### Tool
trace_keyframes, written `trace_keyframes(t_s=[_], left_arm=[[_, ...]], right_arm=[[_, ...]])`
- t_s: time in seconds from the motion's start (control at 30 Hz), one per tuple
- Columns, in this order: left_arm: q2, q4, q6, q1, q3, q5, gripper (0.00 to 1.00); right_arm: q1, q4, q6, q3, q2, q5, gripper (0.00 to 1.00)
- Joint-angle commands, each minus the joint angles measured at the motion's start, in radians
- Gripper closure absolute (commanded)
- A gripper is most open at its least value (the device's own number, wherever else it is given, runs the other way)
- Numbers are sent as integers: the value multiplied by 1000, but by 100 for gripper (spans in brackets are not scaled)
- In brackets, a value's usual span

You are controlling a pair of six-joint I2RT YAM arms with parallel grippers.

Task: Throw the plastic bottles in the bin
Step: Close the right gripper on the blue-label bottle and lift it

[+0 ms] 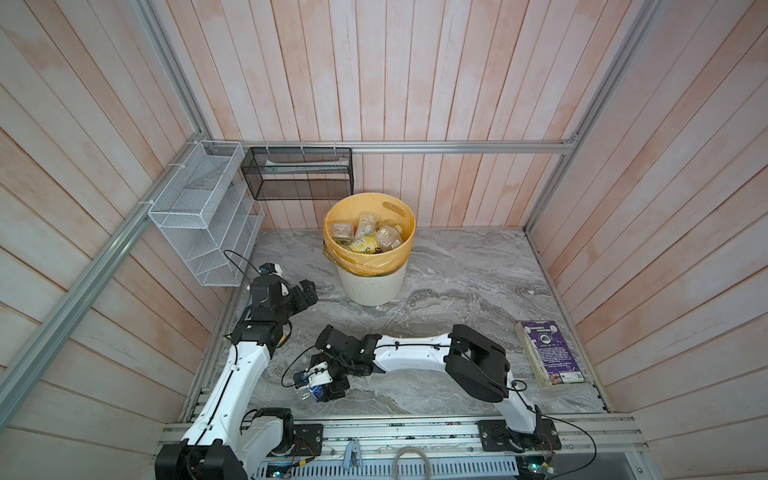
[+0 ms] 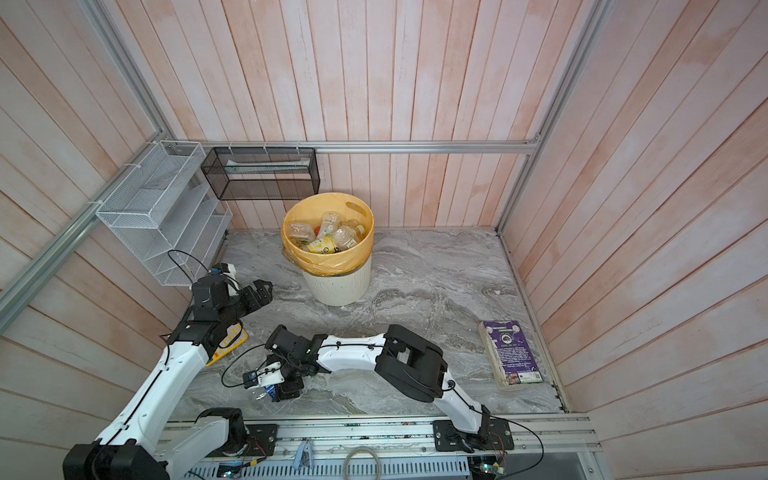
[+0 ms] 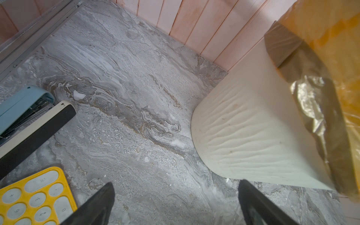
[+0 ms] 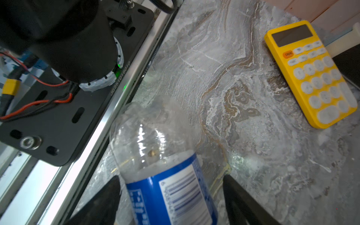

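The bin (image 1: 370,286) (image 2: 336,286) stands at the back middle of the marble table, lined with a yellow-orange bag, and several plastic bottles (image 1: 376,237) (image 2: 332,237) lie inside it. One clear bottle with a blue label (image 4: 155,140) (image 1: 309,395) (image 2: 262,394) lies near the front rail. My right gripper (image 4: 171,177) (image 1: 320,392) is over that bottle with its jaws on either side of it; one finger is close against it and a gap shows at the other. My left gripper (image 3: 176,185) (image 1: 305,291) hangs open and empty over the table beside the bin's ribbed wall (image 3: 243,126).
A yellow calculator (image 4: 311,76) (image 3: 33,196) (image 2: 226,343) lies at the left under the left arm, with a pale blue stapler (image 3: 21,105) with a black-and-cream base (image 3: 35,130) beside it. A purple book (image 1: 548,353) lies at the right edge. Wire mesh racks (image 1: 203,216) hang at the back left.
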Motion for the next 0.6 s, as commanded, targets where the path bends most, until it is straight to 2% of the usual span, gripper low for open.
trace_keyframes(t_s=[0.0,0.17,0.3,0.57], left_arm=[[-12,18,10,6,-1,13,0],[-9,19,10,6,-3,13,0],[-17,26,5,7,-10,16,0],[-34,41,-1,7,-32,27,0]], right_arm=[[2,-46,-14,34,29,41,22],[2,-41,-1,11,21,120,36],[-18,15,66,-77,-46,159,50],[-115,260,324,-427,-331,267,58]])
